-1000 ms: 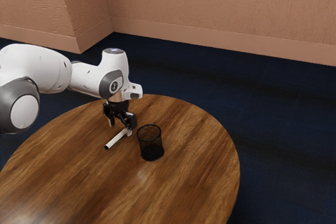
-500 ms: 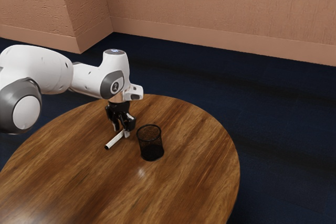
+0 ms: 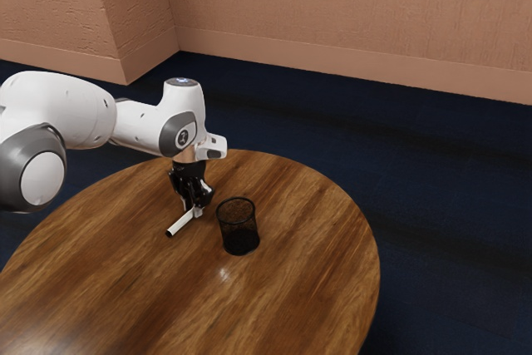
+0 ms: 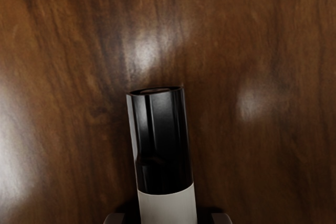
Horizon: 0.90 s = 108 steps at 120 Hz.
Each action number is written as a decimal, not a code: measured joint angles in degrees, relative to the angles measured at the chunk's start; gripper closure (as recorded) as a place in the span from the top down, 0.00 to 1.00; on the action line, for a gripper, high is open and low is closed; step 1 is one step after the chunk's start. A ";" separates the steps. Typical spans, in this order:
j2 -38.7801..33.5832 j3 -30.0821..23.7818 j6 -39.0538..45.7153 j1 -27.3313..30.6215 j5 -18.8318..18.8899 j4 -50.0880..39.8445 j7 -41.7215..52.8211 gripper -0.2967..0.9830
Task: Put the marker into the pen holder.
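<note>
Hand: at the marker's far end from the black tip, low over the surface; the hand (image 3: 193, 209) points downward. Whether it is open, closed or gripping, I cannot tell.
Marker: outside the pen holder, slanting out from under the hand toward the exterior view's lower left; the marker (image 3: 180, 224) has a white body, and its black end (image 4: 163, 140) points away from the hand.
Marker's free end: bare wood on both sides of it and ahead of it in the wrist view.
Pen holder: upright on the surface, toward the exterior view's right from the hand; the pen holder (image 3: 238, 229) is black mesh, round, with its rim open upward.
Gap, hand to holder: narrow; the two stand near each other, a strip of wood between them.
Surface: round, wooden, with a glossy streaked grain; the surface (image 3: 116, 288) has its rim well apart from the holder on the exterior view's right, with open wood between.
Room toward the exterior view's bottom: a broad open stretch of wood past the marker and the holder.
Arm: the white arm (image 3: 141, 126) comes in from the exterior view's left, over the surface's rim.
Beyond the rim: dark blue floor (image 3: 440, 197), then a tan wall (image 3: 349, 6).
</note>
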 joint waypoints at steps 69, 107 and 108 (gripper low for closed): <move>-0.03 0.61 -0.52 0.00 0.44 0.05 0.12 0.20; -7.63 -0.77 0.79 -0.19 -0.04 1.25 -0.84 0.15; -8.21 -1.03 1.09 -0.19 -0.03 0.96 -0.87 0.15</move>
